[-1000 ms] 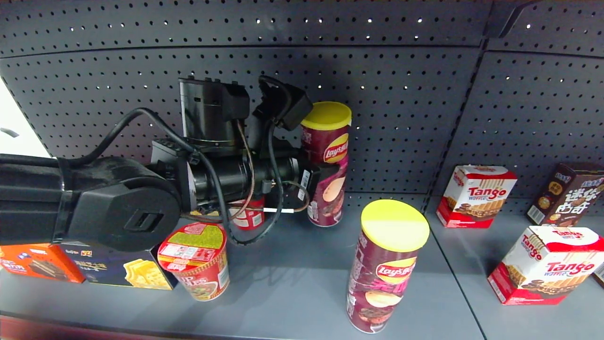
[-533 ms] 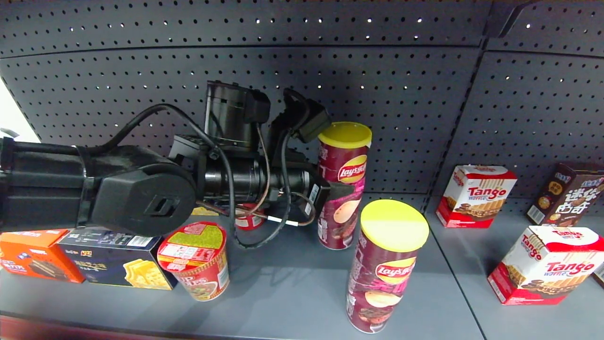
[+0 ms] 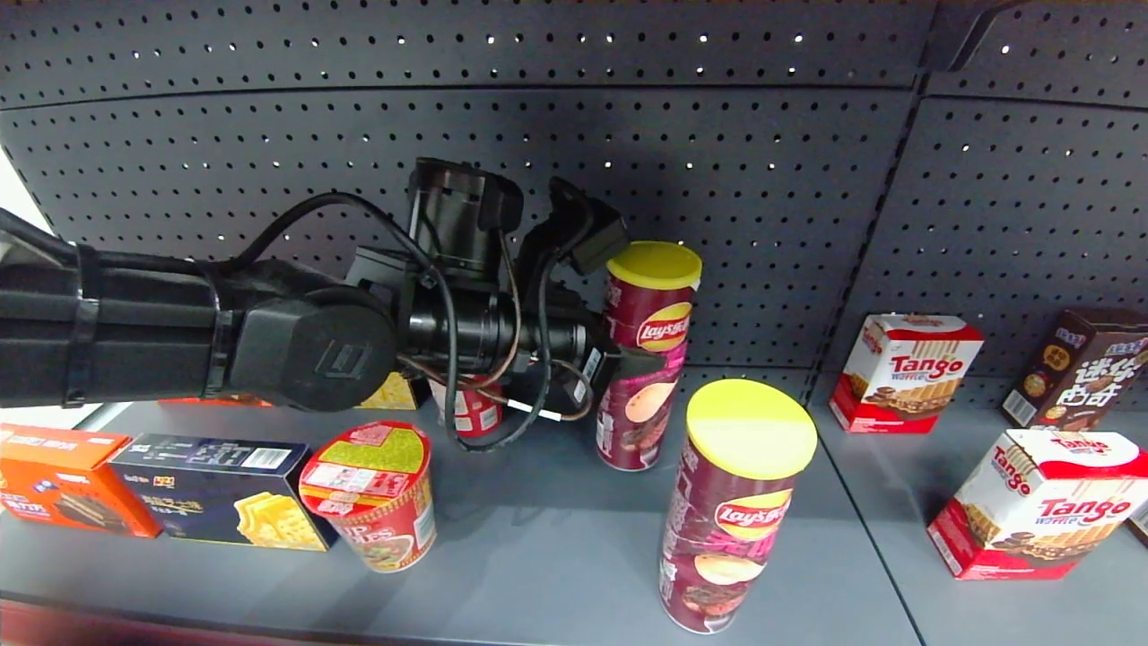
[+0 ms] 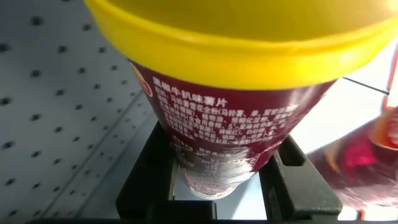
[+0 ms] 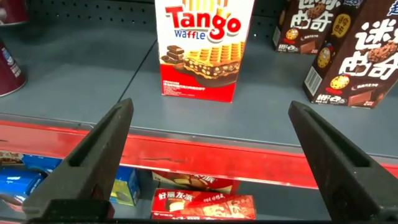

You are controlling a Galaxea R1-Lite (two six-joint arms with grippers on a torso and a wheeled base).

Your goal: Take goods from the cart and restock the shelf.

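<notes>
On the shelf, against a second ago: the held can (image 3: 647,350) has come rightward and lower. Its foot is now down at the level of the shelf (image 3: 538,547), though I cannot tell whether it touches. The left arm has stretched farther in.
Left pincer (image 3: 632,363): clamped on the held can's middle, with fingers (image 4: 298,186) on either side of it. The can is upright, yellow lid on top.
Right pincer (image 5: 211,158): spread wide, holding nothing, out in front of the shelf's red edge strip (image 5: 261,163).
Front row: second can (image 3: 735,502) standing free, near the held one but apart from it; noodle cup (image 3: 372,493); dark box (image 3: 215,489); orange box (image 3: 58,480); red-and-white waffle box (image 3: 1045,502).
Back row: another waffle box (image 3: 901,372); brown biscuit box (image 3: 1076,368); small red tub (image 3: 471,408) behind the left wrist.
Labels: both cans are maroon with a yellow oval badge and a picture of a crisp; the held can's back carries small white print.
Behind: peg wall (image 3: 762,179), grey and dotted with holes.
</notes>
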